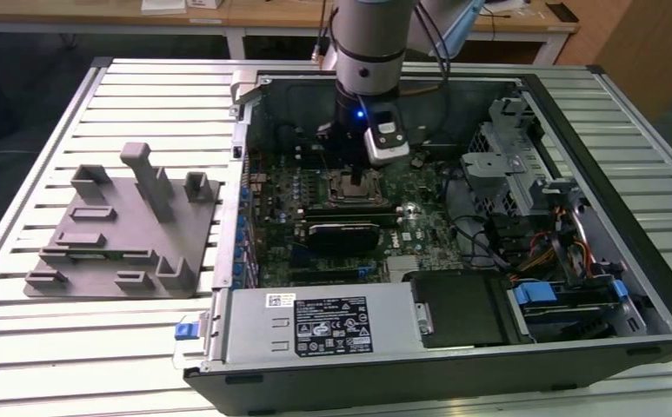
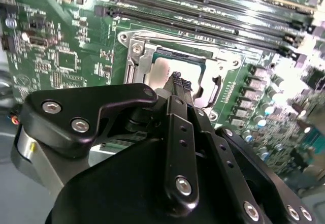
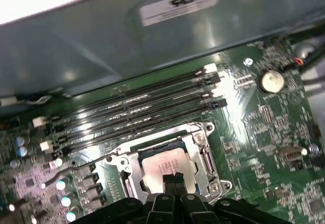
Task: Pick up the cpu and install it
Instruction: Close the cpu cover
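First wrist view: cpu [image 3: 165, 162] sits flat in the socket [image 3: 203, 155] on the green motherboard [image 3: 264, 132], shiny face up. It's square, so no real long axis. Its edges run parallel to the socket's metal frame, which rings it on all sides, and one edge runs alongside the row of memory slots [image 3: 137, 112] just beside the socket.

Gripper [image 3: 174, 177] is directly over the cpu. The two fingers are pressed together with only a thin seam between them, and there's nothing pinched that I can see. The tips are on or just above the metal top, near the middle of the edge away from the slots. Can't tell whether they actually touch.

Second wrist view agrees: the black linkage comes down to the gripper [image 2: 177, 77] with its tips closed over the cpu [image 2: 161, 72], and silver shows on both sides of the tips.

Exterior view: the arm reaches straight down into the open computer case [image 1: 614, 261], with the gripper [image 1: 359, 178] at the socket near the board's centre. A grey fixture plate [image 1: 116, 234] with upright posts sits on the slatted table [image 1: 57, 347] to the exterior view's left, just beside the case.
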### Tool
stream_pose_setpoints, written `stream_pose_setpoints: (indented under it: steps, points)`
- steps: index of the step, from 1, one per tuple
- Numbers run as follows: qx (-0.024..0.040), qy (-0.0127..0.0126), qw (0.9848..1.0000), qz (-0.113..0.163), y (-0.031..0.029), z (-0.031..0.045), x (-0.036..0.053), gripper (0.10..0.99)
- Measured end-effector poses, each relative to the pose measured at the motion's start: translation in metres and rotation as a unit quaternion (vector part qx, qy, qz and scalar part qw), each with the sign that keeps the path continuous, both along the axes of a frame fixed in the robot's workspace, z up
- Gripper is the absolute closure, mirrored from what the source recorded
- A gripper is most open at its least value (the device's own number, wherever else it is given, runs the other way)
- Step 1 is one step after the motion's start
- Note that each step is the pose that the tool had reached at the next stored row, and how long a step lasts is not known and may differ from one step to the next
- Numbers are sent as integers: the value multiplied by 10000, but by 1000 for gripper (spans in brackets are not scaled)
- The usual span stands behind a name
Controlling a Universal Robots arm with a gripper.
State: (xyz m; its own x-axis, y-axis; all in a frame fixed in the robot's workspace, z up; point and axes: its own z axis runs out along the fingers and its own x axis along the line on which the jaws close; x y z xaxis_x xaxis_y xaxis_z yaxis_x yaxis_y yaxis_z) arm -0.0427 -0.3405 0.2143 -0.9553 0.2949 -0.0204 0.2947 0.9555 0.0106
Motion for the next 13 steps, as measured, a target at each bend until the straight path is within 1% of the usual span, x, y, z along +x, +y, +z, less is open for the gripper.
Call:
stream_pose_setpoints:
  steps: [3,6,9,11,13]
  points:
    - [0,0,9996,279,0,-13,0,980]
    - [0,0,9985,548,0,-27,0,980]
    - [-1,0,9967,816,0,-40,0,980]
    - [-1,1,9951,993,0,-43,0,980]
    - [-1,1,9941,1087,0,-43,-1,980]
